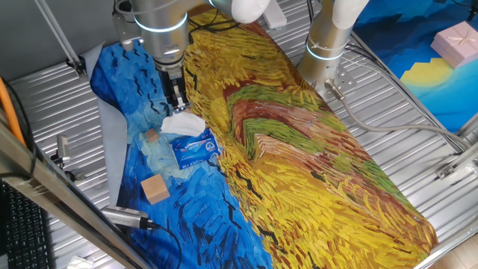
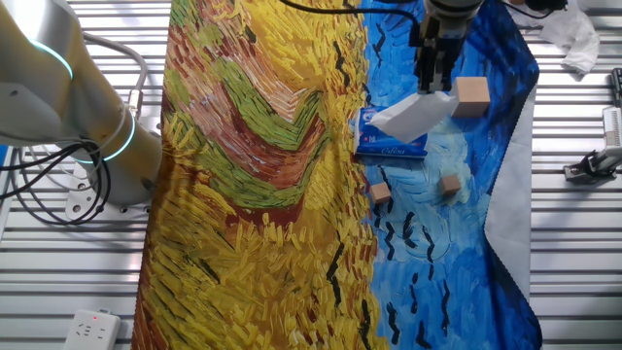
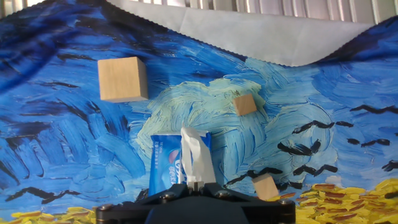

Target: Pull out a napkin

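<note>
A white napkin (image 1: 182,123) hangs free above the small blue tissue pack (image 1: 196,149), which lies on the blue part of the painted cloth. My gripper (image 1: 178,104) is shut on the napkin's top, well above the pack. In the other fixed view the napkin (image 2: 416,114) hangs free from the gripper (image 2: 433,86), in front of the pack (image 2: 390,139). In the hand view the napkin (image 3: 194,157) hangs from the closed fingertips (image 3: 196,184), free over the pack.
Three tan wooden cubes lie around the pack: a large one (image 1: 155,189) and two small ones (image 1: 152,137) (image 2: 379,193). A second robot arm base (image 1: 326,45) stands at the back. The cloth's grey underside (image 3: 261,31) is folded over at its edge.
</note>
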You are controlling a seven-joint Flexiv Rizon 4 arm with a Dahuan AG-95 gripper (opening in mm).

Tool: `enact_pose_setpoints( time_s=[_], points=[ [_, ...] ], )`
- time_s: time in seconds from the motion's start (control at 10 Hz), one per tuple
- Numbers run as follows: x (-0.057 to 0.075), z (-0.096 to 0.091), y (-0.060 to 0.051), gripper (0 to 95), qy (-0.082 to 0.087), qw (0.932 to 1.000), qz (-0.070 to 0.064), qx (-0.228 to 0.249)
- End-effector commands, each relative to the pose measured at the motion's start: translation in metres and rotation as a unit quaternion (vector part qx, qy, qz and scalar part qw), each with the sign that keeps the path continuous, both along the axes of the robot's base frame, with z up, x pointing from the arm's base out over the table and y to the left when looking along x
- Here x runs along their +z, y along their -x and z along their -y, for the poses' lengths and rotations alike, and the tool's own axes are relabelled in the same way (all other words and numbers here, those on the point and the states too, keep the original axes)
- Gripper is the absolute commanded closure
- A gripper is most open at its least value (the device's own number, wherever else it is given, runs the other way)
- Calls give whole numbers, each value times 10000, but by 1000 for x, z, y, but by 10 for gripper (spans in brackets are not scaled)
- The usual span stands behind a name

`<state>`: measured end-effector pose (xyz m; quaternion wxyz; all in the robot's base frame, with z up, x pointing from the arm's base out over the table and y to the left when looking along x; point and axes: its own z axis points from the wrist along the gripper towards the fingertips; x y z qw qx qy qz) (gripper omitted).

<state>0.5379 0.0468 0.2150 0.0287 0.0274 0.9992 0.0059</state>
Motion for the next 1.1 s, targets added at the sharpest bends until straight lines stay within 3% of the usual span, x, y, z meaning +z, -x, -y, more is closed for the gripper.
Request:
enact_pose_setpoints(
  time_s=[0.1, 1.1],
  points=[
    [0, 0, 0, 950, 36, 10000, 6, 92],
    [0, 0, 0, 950, 10, 9988, 38, 492]
  ],
)
